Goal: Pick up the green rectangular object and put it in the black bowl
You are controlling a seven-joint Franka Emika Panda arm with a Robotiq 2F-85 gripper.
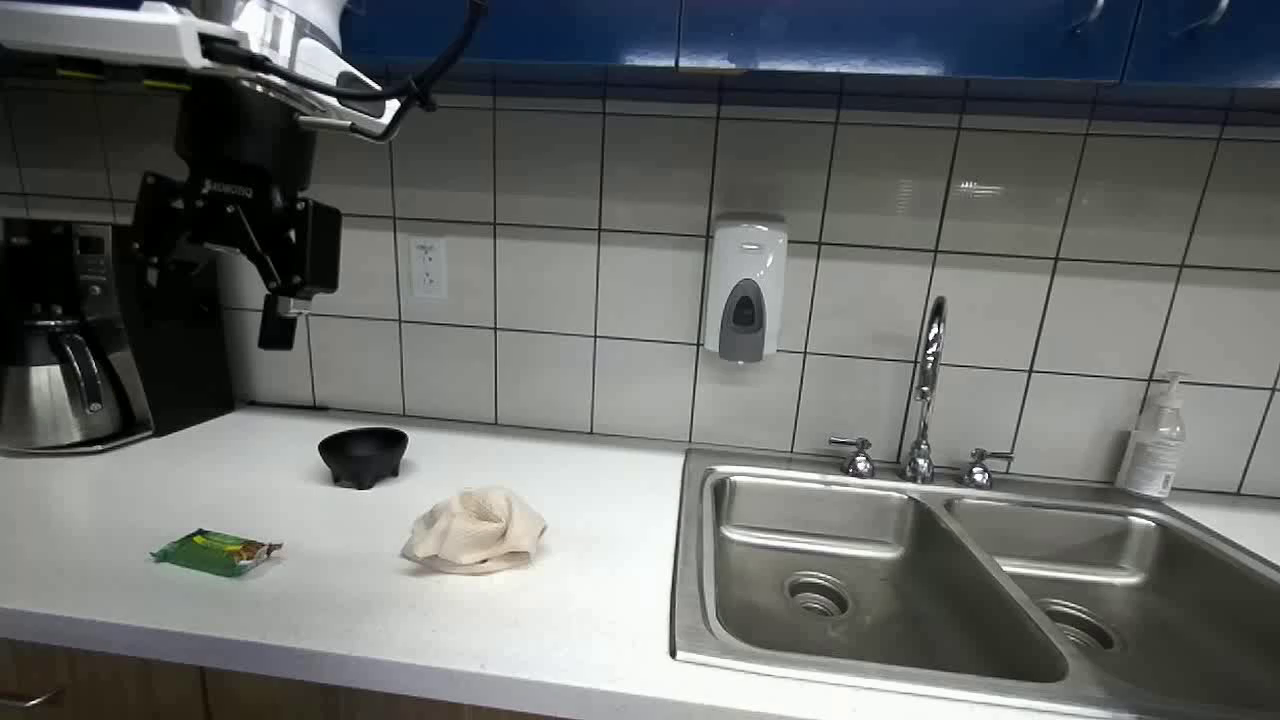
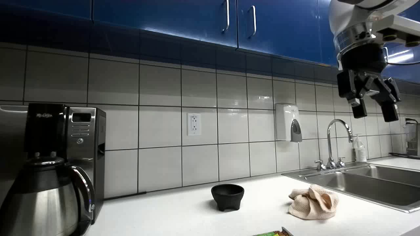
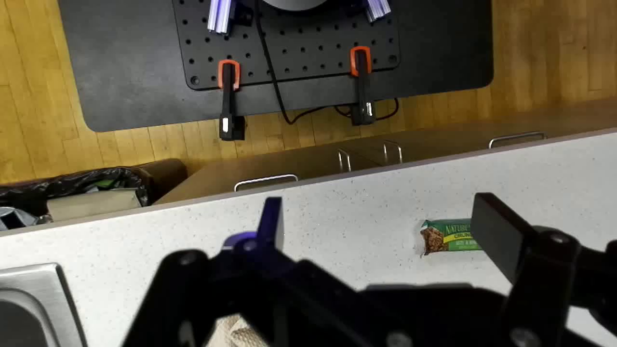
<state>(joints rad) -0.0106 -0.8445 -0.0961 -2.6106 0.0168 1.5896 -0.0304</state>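
The green rectangular object is a wrapped snack bar lying flat on the white counter near its front edge. Only its top edge shows at the bottom of an exterior view. In the wrist view the bar is partly hidden behind the right-hand finger. The black bowl stands upright on short feet further back on the counter; it also shows in an exterior view. It is out of the wrist view. My gripper is high above the counter, apart from everything. Its fingers are wide apart with nothing between them.
A crumpled beige cloth lies between the bowl and the steel sink. A coffee maker with a carafe stands at the counter's end. A faucet, soap dispenser and blue cabinets are along the wall.
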